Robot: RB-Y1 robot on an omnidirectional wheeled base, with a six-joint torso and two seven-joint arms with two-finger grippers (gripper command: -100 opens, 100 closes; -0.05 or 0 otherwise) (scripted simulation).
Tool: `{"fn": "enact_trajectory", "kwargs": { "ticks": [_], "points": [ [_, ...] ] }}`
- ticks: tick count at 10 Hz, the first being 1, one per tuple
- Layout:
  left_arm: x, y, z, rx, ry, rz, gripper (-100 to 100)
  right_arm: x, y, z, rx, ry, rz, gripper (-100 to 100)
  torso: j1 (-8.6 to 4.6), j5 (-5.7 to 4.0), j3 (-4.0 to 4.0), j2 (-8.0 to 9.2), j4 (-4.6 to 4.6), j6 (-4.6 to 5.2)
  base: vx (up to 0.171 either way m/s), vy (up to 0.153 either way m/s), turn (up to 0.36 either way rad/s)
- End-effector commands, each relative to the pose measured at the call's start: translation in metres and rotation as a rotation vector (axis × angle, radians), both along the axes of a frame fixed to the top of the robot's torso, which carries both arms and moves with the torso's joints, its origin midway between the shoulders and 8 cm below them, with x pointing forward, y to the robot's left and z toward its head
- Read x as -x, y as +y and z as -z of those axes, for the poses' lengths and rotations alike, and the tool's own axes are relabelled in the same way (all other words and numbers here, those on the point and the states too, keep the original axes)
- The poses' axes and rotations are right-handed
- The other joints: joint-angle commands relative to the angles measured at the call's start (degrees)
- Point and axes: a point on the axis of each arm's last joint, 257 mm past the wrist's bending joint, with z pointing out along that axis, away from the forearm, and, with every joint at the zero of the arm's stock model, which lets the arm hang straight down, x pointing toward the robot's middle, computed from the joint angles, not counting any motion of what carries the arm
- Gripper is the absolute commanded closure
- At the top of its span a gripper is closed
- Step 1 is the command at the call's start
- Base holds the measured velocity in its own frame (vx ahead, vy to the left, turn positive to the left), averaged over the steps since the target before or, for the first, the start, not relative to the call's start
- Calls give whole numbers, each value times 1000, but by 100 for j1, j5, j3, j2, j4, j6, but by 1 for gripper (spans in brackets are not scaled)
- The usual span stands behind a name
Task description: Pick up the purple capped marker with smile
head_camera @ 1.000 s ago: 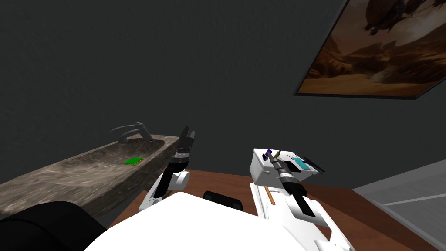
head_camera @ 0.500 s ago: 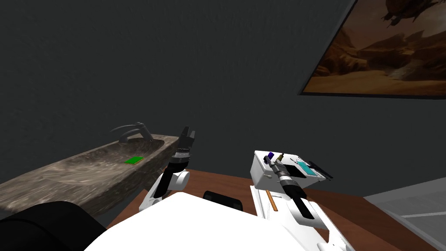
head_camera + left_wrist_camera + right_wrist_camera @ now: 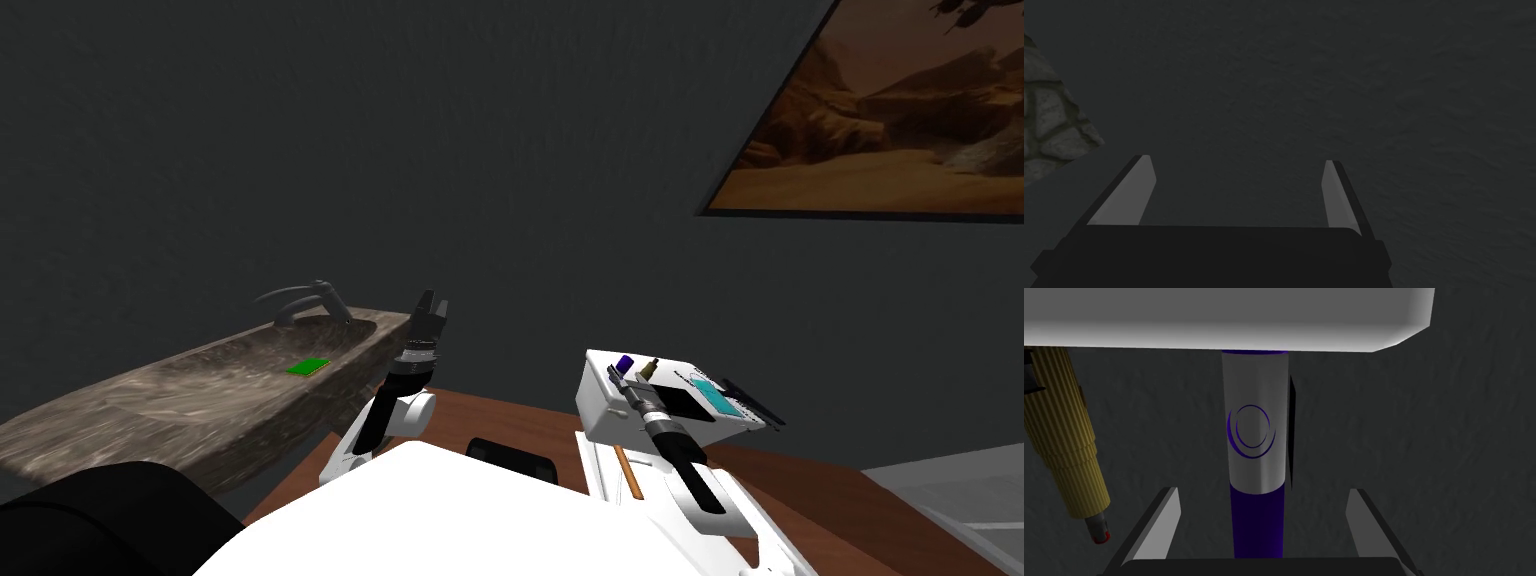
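Right jaws: open, the two grey blades standing either side of the white-barrelled marker with purple ends and a purple ring emblem (image 3: 1254, 433), with clear gaps on both sides and no contact seen. The marker sits not quite centred between the blades. Its long axis runs straight along the line of reach, from the gripper body outward. A long purple section lies nearest the gripper body, the white barrel beyond it, and the far end passes under the edge of a white slab (image 3: 1234, 318). Just beside it, apart, hangs a yellow ribbed pen with a red tip (image 3: 1066, 438). From the head view, the marker's purple end (image 3: 625, 363) shows at the top of a white box-shaped holder (image 3: 600, 405) on the brown wooden desk (image 3: 520, 425). We cannot settle whether it stands upright or leans. We judge the step to be alignment complete and grasp pending. The next move calls for closing squarely across the barrel, then drawing back along the axis, clear of the slab and the yellow pen. Left jaws: open, empty, raised well apart beside the mottled stone-look counter (image 3: 200, 400).
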Motion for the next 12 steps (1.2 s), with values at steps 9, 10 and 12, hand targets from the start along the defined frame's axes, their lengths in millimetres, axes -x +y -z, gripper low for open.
{"fn": "enact_trajectory", "kwargs": {
  "ticks": [9, 10, 12],
  "points": [
    [0, 0, 0, 0, 0, 0, 0, -55, 29, 10, -33, -7, -85, -100, 14, 4, 10, 16, 4, -1, -17, 18, -66],
    [0, 0, 0, 0, 0, 0, 0, -53, 26, 16, -34, 5, -78, -100, 11, 3, 8, 14, 3, 0, 0, 0, 0],
    [0, 0, 0, 0, 0, 0, 0, -72, 38, 10, -37, -11, -111, -100, 9, 3, 8, 14, 3, 2, -19, 15, -107]
  ]
}}
